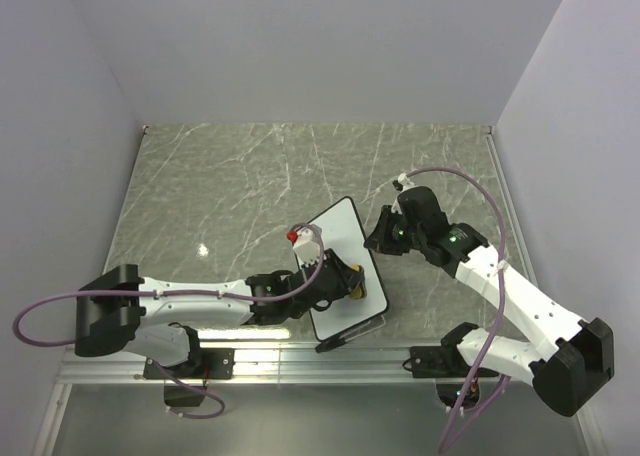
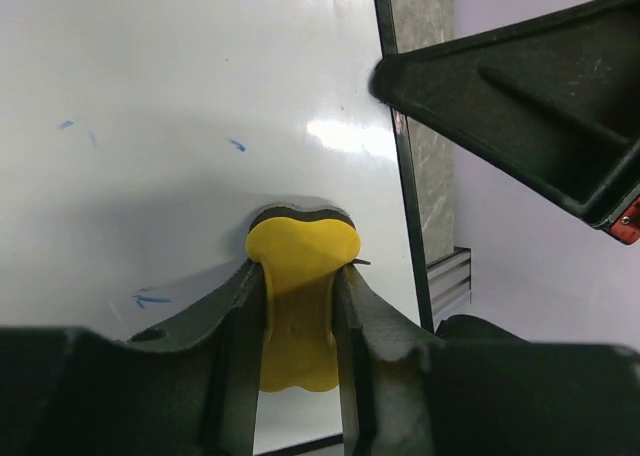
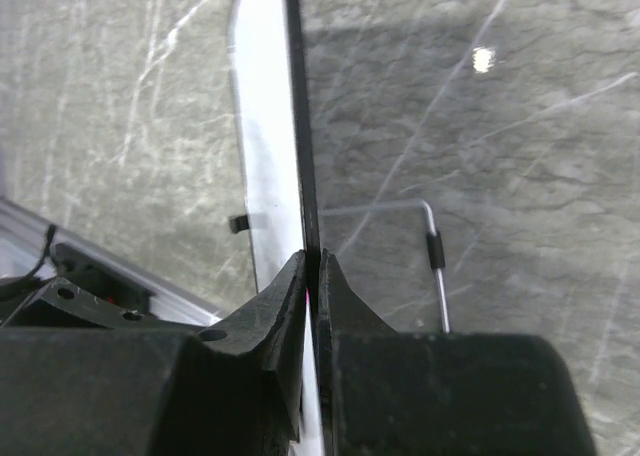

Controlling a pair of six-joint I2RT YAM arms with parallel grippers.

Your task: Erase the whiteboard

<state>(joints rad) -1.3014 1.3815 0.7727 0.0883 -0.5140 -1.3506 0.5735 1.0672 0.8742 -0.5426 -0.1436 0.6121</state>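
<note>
Whiteboard (image 1: 340, 226) sits near the middle of the grey marble table (image 1: 220, 186), slightly toward the near edge, turned at an angle so one short end points at the rail by the arm bases; from my overhead feed I see both arms meeting at it. Left gripper (image 1: 350, 282) is over the board's lower half, its jaws closed on the yellow eraser (image 2: 300, 256); on the left wrist feed the eraser's rounded end is pressed against the white surface, close to the board's black right frame. A few faint blue marks (image 2: 237, 144) show on the board, scattered to the left of the eraser and above it. Right gripper (image 3: 311, 264) is at the board's right long edge; its wrist feed shows the board edge-on with the two fingers pinched tight on the thin black frame. A bent metal rod (image 3: 436, 266) shows behind the board on that feed.
</note>
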